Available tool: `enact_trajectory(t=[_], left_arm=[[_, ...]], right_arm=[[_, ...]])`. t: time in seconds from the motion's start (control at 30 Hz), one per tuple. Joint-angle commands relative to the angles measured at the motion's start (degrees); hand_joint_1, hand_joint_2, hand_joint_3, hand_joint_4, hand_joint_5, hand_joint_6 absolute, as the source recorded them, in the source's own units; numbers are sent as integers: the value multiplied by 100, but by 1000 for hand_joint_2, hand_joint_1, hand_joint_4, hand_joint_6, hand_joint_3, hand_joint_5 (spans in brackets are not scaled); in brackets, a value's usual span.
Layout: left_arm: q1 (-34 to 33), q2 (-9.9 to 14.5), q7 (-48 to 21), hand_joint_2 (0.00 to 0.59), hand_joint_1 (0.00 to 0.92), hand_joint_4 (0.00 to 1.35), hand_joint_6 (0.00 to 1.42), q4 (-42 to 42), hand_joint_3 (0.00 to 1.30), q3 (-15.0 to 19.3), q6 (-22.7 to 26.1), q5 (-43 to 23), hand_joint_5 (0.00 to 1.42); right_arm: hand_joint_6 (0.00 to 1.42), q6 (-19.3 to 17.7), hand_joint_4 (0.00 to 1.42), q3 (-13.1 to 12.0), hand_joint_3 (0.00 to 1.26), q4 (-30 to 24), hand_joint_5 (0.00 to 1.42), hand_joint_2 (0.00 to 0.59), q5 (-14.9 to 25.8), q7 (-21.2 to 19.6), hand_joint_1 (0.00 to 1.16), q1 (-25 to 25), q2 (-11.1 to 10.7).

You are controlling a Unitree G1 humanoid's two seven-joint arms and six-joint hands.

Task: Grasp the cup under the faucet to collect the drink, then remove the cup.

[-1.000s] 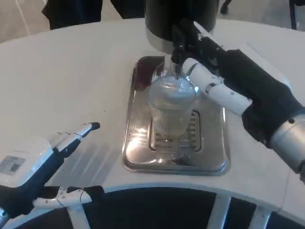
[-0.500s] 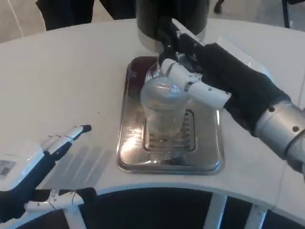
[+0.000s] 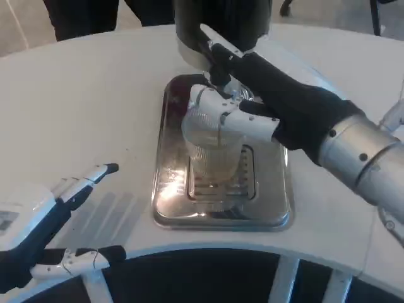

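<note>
A clear ribbed plastic cup (image 3: 211, 148) stands on the steel drip tray (image 3: 170, 202) under the black faucet (image 3: 214, 57) of a dark dispenser (image 3: 221, 19). Pale yellowish drink fills its lower part. My right hand (image 3: 252, 107) comes in from the right, its white fingers (image 3: 243, 123) spread at the faucet above the cup, not gripping it. My left hand (image 3: 57, 208) hovers low at the left front of the table, fingers apart and holding nothing, well away from the tray.
The white round table (image 3: 88, 101) ends in a curved front edge just below the tray. A slotted grate (image 3: 218, 183) sits in the tray's middle. Dark figures stand beyond the table's far edge.
My right hand has shifted slightly left. Drink level in the cup appears unchanged. The whole view has drifted a little.
</note>
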Motion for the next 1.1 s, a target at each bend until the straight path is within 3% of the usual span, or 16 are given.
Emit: enact_trajectory(t=[0.03, 0.47, 0.73, 0.93, 1.1], left_arm=[[31, 61, -133, 96, 24, 73, 328, 22, 117, 5, 44, -48, 153], [-72, -140, -458, 93, 10, 59, 328, 183, 91, 44, 167, -505, 153], [-140, -531, -1063, 70, 12, 1, 338, 199, 3, 307, 661, -1617, 176], [-334, -861, -1209, 46, 207, 0, 374, 105, 0, 416, 980, -1954, 224], [-577, -1137, -1173, 67, 374, 0, 370, 147, 0, 450, 996, -1986, 277]], right_arm=[[0, -407, 0, 414, 0, 97, 0, 567, -60, 341, 227, -117, -76], [0, -645, 0, 477, 0, 52, 0, 560, -458, 537, 210, 38, -124], [0, -695, 0, 436, 0, 17, 0, 560, -559, 587, 200, 164, -121], [0, -681, 0, 405, 0, 9, 0, 561, -629, 610, 189, 209, -89], [0, -658, 0, 389, 0, 12, 0, 555, -688, 618, 154, 240, -41]])
